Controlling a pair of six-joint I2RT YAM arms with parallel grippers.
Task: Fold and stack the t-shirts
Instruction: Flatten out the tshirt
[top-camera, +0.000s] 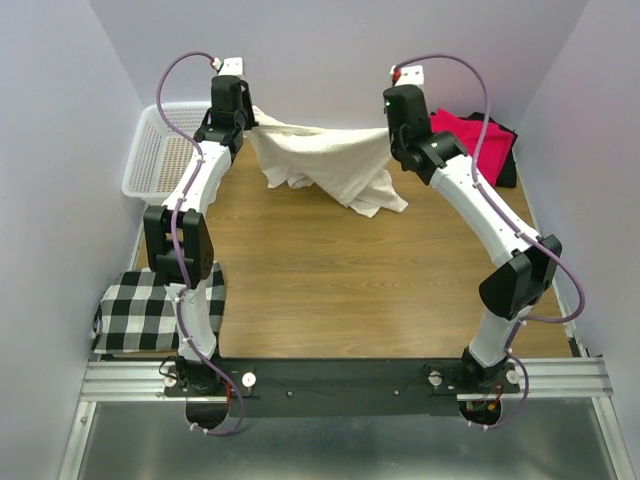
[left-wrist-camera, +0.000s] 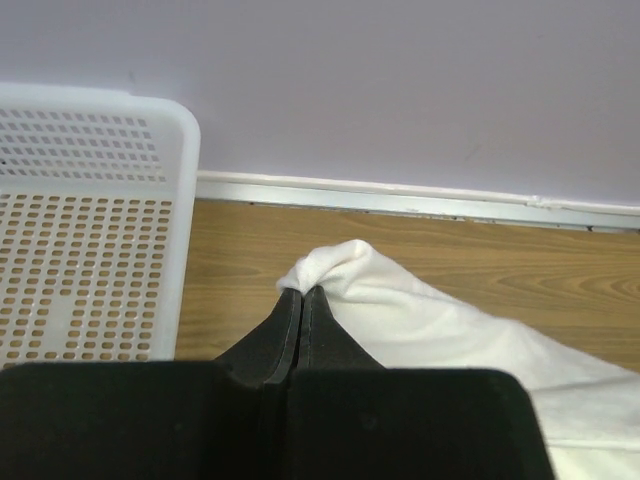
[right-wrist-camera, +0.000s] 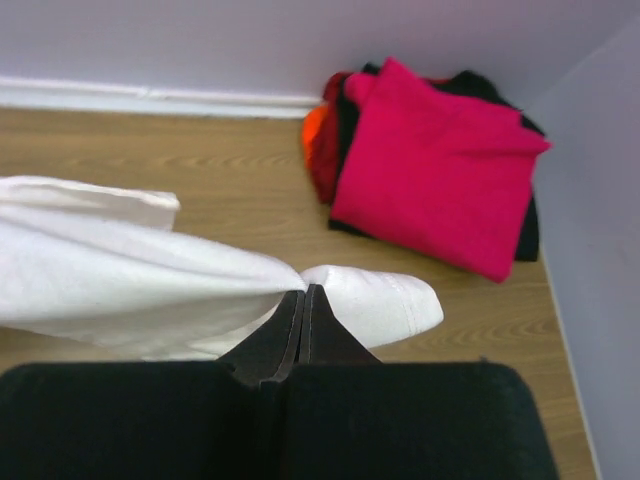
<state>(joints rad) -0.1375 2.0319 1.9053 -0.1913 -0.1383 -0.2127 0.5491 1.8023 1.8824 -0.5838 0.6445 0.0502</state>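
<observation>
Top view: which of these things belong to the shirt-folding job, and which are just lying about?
Job: large cream fabric t-shirt, held by left gripper and right gripper; folded magenta-red t-shirt on folded black t-shirt.
Lying about: white plastic mesh basket; black-and-white checked cloth.

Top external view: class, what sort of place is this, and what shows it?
Probably a robot test cell, not a home: plain walls boxing in a wooden table, a left arm and right arm bolted to a metal rail, and a cream t-shirt held between them.
</observation>
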